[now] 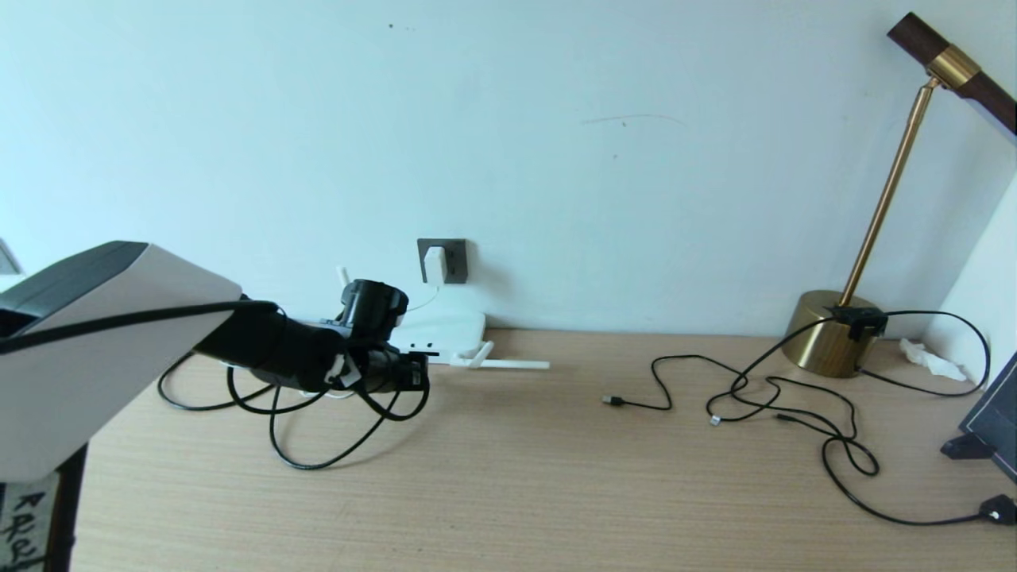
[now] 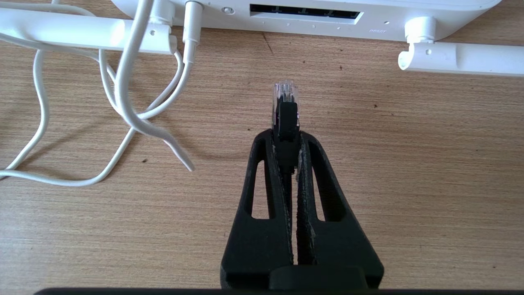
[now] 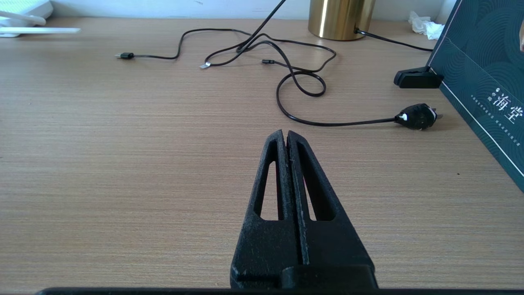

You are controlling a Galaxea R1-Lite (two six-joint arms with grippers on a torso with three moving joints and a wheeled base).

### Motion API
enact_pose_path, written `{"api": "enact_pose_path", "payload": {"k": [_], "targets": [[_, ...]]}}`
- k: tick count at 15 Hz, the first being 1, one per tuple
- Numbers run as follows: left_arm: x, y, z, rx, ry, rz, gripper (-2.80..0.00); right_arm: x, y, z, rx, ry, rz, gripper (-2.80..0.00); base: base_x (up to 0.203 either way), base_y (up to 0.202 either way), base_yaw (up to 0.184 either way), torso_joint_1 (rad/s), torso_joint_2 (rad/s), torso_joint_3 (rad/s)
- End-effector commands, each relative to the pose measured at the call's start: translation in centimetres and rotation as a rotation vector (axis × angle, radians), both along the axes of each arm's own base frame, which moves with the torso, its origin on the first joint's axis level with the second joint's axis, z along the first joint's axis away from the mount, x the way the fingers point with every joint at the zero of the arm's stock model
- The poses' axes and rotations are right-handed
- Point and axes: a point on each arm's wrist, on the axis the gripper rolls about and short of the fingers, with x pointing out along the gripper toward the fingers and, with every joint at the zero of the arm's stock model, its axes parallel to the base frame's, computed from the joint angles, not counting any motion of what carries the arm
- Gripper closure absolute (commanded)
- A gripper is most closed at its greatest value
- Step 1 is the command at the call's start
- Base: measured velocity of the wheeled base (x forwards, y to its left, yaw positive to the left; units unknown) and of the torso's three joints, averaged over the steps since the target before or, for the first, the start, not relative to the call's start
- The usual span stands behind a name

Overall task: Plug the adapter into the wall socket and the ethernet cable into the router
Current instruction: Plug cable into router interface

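Observation:
The white adapter (image 1: 435, 264) sits in the dark-grey wall socket (image 1: 455, 259), and its thin white cord (image 2: 123, 82) runs down past the router. The flat white router (image 1: 449, 327) lies below the socket against the wall, antennas folded onto the desk. My left gripper (image 2: 286, 137) is shut on the ethernet cable's plug (image 2: 285, 102). The plug's clear tip points at the router's port strip (image 2: 305, 12), a short gap away. The black ethernet cable (image 1: 318, 457) loops on the desk under the left arm. My right gripper (image 3: 286, 133) is shut on nothing, low over bare desk.
A brass lamp base (image 1: 826, 342) stands at the right by the wall. Thin black cables (image 1: 794, 397) sprawl from it, one ending in a black mains plug (image 3: 417, 116). A dark box (image 3: 483, 82) leans at the far right. A router antenna (image 2: 462, 59) lies beside the ports.

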Motion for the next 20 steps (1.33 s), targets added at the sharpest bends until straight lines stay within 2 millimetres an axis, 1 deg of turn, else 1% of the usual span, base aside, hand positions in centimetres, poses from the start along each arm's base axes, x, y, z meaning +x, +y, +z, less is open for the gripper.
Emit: {"api": "enact_pose_path", "payload": {"k": [1,15,20], "targets": [[0.2,-0.1,-0.4,0.002,0.006,0.002,0.00,0.0,0.0,0.0,0.000,0.003,0.000,0.00,0.000,0.000,0.000,0.000,0.00,0.000],[1.3,-0.4,-0.6,-0.001,-0.010,0.003,0.00,0.0,0.0,0.0,0.000,0.003,0.000,0.00,0.000,0.000,0.000,0.000,0.00,0.000],[1.4,-0.4,-0.7,0.000,-0.007,0.003,0.00,0.0,0.0,0.0,0.000,0.001,0.000,0.00,0.000,0.000,0.000,0.000,0.00,0.000]]}}
